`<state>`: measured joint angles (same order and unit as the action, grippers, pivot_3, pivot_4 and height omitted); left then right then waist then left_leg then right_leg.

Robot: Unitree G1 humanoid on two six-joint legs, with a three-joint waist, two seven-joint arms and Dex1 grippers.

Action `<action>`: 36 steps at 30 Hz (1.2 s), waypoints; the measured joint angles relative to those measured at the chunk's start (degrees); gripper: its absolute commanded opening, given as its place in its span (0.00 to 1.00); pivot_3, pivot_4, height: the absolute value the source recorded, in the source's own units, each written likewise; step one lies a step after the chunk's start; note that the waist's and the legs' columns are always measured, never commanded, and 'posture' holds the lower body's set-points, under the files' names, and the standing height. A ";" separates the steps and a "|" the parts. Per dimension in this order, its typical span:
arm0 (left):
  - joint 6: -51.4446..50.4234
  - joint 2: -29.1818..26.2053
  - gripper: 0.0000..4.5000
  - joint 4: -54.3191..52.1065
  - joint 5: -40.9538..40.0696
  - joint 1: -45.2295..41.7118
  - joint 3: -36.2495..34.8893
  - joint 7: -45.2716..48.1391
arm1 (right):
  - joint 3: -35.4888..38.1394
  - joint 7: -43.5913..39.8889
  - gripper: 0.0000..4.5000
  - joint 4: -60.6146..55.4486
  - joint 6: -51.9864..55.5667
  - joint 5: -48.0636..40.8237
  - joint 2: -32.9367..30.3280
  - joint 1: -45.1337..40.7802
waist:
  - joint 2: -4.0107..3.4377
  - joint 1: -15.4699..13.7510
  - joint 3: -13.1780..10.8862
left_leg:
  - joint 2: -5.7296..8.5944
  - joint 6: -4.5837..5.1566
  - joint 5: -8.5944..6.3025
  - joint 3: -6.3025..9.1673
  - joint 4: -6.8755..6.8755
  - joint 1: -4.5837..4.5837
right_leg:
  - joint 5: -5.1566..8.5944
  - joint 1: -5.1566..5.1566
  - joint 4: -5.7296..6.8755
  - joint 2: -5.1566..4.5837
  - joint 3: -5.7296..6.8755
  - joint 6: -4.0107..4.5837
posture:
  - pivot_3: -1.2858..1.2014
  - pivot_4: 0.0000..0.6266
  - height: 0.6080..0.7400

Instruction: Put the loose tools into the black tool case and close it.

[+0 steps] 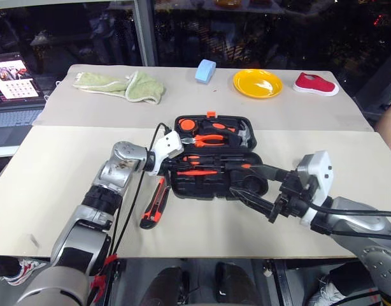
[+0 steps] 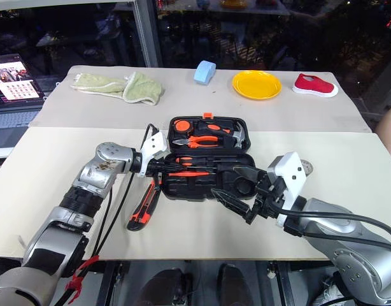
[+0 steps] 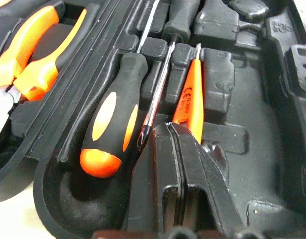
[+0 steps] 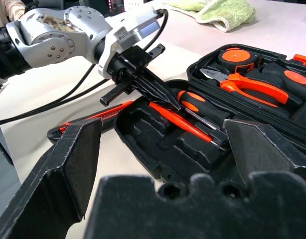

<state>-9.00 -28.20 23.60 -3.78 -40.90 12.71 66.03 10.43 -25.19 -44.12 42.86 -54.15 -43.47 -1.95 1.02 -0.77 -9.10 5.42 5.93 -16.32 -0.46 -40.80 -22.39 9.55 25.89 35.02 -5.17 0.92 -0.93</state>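
The case point(image 1: 214, 159) lies open at the middle of the bench point(image 1: 55, 166), its lid half holding the pliers point(image 1: 208, 137) and its near half holding a black-and-orange screwdriver point(image 3: 110, 129), a bare steel shaft beside it, and the slim orange tester point(image 3: 191, 94). The left pincer point(image 4: 163, 97) is seen over the near half with its fingers shut together, their tips just beside the tester and the shaft; whether anything is pinched between them cannot be told. The knife point(image 1: 155, 204) lies on the bench just outside the case's near-left corner, not yet stowed. The right pincer point(image 1: 253, 197) hangs at the case's near-right corner with its fingers spread wide and nothing held. Beyond the case, a towel point(image 1: 122, 86), a yellow plate point(image 1: 257, 83) and a red shoe point(image 1: 315, 84) are set well apart along the far edge. From here, tools not seated in their recesses could be expected to stop the lid from latching. The light case could also be dragged or tipped if the shut fingers catch a moulded rib. The knife, lying close under the left arm, could be knocked toward the bench edge.
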 measured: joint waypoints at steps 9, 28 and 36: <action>-10.15 1.95 0.01 -2.17 -5.21 -0.21 -0.22 3.16 | -0.41 -0.54 1.00 0.01 0.00 0.64 0.00 0.02 | 0.01 -0.14 -0.01 | 0.00 -0.01 0.03 -0.01 -0.02 -0.08 | 0.00 0.07 0.00 0.01 0.01 0.00 | 0.52 0.24 0.94; -16.80 4.90 0.01 -0.41 -8.75 -3.81 -2.94 1.93 | -0.40 0.37 1.00 -0.16 0.00 1.11 0.68 0.68 | 0.02 -0.54 -0.01 | 0.00 -0.04 0.06 -0.01 -0.05 -0.13 | -0.01 0.13 0.04 0.01 0.02 0.00 | 0.52 0.24 0.94; -14.70 4.95 0.01 1.44 -5.29 -4.84 -0.23 0.55 | -0.42 0.38 1.00 -0.16 0.00 1.22 1.14 0.70 | 0.02 -0.56 -0.01 | 0.00 -0.08 0.04 -0.02 -0.03 -0.17 | -0.01 0.16 0.01 0.02 0.00 0.01 | 0.52 0.24 0.94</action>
<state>-23.70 -23.25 25.04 -9.07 -45.75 12.48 66.58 10.01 -24.81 -44.28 42.86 -52.93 -42.33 -1.25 1.04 -1.33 -9.11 5.43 5.85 -16.27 -0.48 -40.83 -22.56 9.54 26.05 35.04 -5.15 0.91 -0.92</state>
